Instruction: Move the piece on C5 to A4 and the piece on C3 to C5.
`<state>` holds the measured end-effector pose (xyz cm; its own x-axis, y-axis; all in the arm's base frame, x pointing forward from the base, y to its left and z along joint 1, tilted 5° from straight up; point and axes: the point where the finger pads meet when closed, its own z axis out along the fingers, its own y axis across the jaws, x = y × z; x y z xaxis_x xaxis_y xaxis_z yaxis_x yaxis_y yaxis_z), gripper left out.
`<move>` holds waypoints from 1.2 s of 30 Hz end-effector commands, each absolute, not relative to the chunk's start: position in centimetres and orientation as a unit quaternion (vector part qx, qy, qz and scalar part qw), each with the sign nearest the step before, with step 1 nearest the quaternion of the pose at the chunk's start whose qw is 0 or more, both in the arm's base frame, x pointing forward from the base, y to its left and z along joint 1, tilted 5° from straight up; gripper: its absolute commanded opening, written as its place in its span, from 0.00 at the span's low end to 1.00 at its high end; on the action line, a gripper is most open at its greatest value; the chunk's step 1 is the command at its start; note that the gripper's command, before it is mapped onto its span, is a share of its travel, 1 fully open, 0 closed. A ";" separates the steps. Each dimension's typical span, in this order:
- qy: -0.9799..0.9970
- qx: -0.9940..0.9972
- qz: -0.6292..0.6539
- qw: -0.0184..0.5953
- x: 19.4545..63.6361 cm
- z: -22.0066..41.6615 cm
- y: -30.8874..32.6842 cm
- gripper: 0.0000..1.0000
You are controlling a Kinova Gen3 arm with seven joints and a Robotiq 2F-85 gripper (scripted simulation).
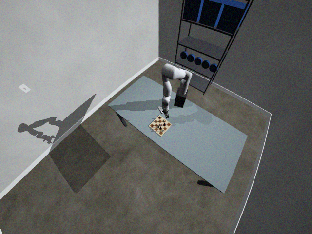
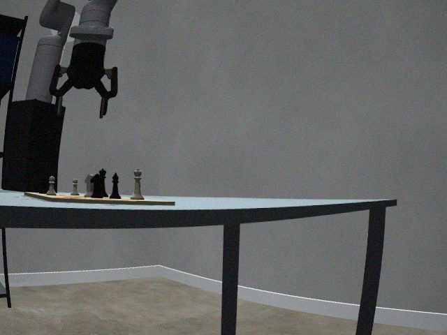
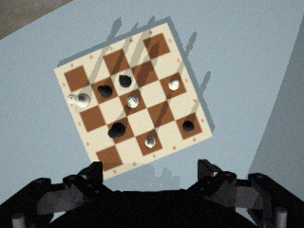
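The small five-by-five chessboard (image 1: 151, 125) (image 2: 155, 202) (image 3: 157, 45) lies on the blue-grey table (image 1: 214, 151) (image 2: 252, 207) (image 3: 247, 57). In the wrist view a white piece (image 3: 132, 101) stands on the centre square, C3. Another white piece (image 3: 150, 141) stands mid-row at the near edge, and one more (image 3: 174, 85) mid-row at the right edge. The edge marks are too small to read, so I cannot tell which of these is C5. Several black pieces stand among them, all upright. My gripper (image 1: 166, 116) (image 2: 79, 108) (image 3: 150, 171) is open and empty, high above the board's edge.
The arm's black pedestal (image 1: 180, 100) (image 2: 30, 144) stands on the table just behind the board. A metal shelf rack (image 1: 201, 48) with blue items stands in the room corner behind it. The table edge runs close to the board's left side.
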<state>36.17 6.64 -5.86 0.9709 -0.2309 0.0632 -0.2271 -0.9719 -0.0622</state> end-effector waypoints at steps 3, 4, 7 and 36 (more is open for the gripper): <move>0.117 -0.992 -0.036 0.028 36.2 -5.8 6.6 1.00; 0.118 -0.992 -0.035 0.028 36.2 -5.8 6.6 1.00; 0.128 -0.991 -0.035 0.028 36.2 -5.9 6.7 1.00; 0.608 -0.793 0.001 0.041 35.5 -7.5 7.3 1.00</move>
<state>35.49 8.13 -7.22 0.3949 -0.9178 -0.0400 -0.9172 -0.3915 -0.0737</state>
